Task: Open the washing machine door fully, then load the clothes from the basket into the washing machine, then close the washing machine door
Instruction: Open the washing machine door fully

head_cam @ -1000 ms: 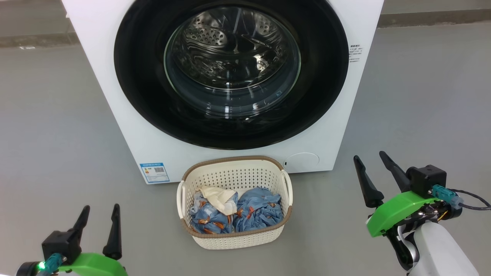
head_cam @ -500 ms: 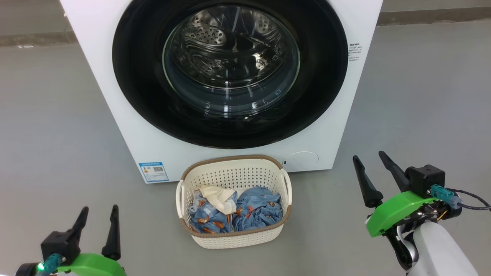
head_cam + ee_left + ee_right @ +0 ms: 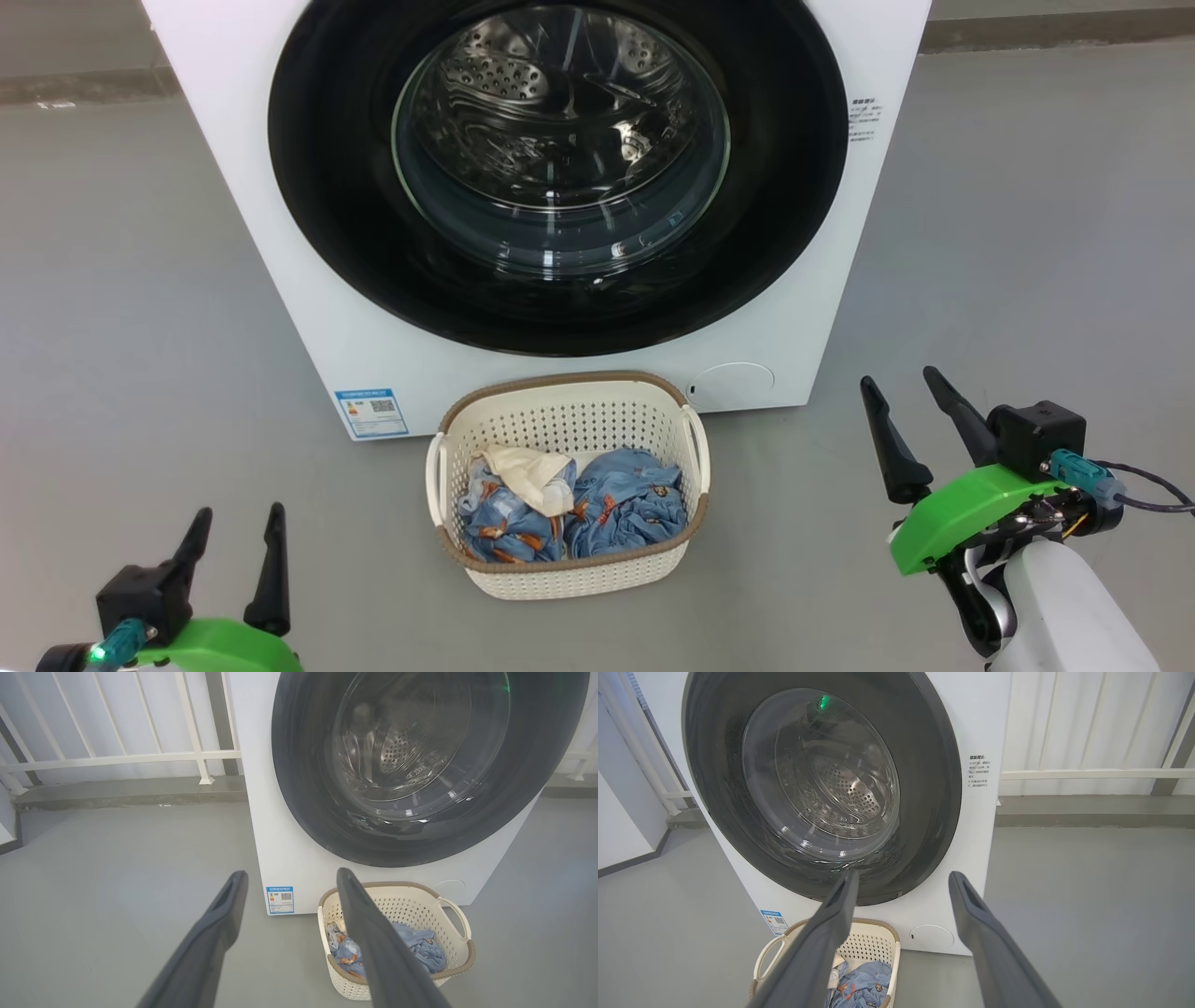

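The white washing machine [image 3: 784, 345] stands ahead on the floor. Its door [image 3: 327, 168], a black rim around clear glass, lies flat against the front, and the steel drum shows through the glass. Right below it sits the cream basket [image 3: 569, 425], with the blue printed clothes [image 3: 621, 509] and a cream cloth [image 3: 527, 471] inside. My left gripper [image 3: 238, 511] is open at the lower left, apart from the basket. My right gripper [image 3: 899, 378] is open to the right of the basket. The left wrist view shows the left gripper [image 3: 292, 873] before the door [image 3: 303, 788] and the basket [image 3: 411, 905]. The right gripper [image 3: 903, 875] faces the door [image 3: 934, 788], with the basket [image 3: 873, 942] below it.
Grey floor [image 3: 1027, 233] spreads on both sides of the machine. A white railing [image 3: 117, 758] on a low kerb runs behind it. A blue label [image 3: 372, 413] and a round cover [image 3: 732, 385] mark the machine's lower front.
The head view has shifted slightly, so the machine and the basket sit a little higher in it. Both grippers stay open and nothing in the scene has moved.
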### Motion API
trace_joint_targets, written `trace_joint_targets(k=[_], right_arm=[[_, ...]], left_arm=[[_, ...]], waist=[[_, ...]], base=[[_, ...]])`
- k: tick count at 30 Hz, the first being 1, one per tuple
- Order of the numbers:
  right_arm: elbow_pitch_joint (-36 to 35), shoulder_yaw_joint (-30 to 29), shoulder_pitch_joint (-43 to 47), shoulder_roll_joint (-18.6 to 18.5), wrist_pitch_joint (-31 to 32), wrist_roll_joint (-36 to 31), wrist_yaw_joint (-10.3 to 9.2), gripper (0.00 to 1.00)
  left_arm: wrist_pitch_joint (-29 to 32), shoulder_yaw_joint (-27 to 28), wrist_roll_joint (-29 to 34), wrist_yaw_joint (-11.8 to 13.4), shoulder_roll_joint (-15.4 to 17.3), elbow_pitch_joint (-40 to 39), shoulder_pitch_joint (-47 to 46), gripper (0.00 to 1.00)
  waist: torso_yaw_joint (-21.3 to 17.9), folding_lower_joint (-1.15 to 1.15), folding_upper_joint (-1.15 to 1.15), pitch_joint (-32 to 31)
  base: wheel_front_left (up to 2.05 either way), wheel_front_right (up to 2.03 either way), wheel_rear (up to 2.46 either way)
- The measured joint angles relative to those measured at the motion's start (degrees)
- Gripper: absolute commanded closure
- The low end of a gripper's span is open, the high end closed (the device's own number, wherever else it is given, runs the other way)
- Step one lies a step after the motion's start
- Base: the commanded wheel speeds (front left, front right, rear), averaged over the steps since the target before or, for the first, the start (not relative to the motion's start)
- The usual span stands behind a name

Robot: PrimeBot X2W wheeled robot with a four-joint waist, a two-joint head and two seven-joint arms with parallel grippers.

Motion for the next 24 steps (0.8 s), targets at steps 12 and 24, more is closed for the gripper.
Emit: trace_joint_targets(k=[12, 24], right_arm=[[0.04, -0.05, -0.01, 0.11, 0.24, 0.00, 0.00, 0.00], [0.18, -0.08, -0.01, 0.15, 0.58, 0.02, 0.00, 0.00]], left_arm=[[-0.08, -0.32, -0.33, -0.01, 0.82, 0.76, -1.15, 0.00], [-0.08, -0.45, -0.82, 0.00, 1.18, 1.11, -1.16, 0.00]], waist=[[0.01, 0.00, 0.00, 0.30], [0.20, 0.00, 0.00, 0.40]], base=[[0.17, 0.17, -0.34], [0.94, 0.94, -1.87]])
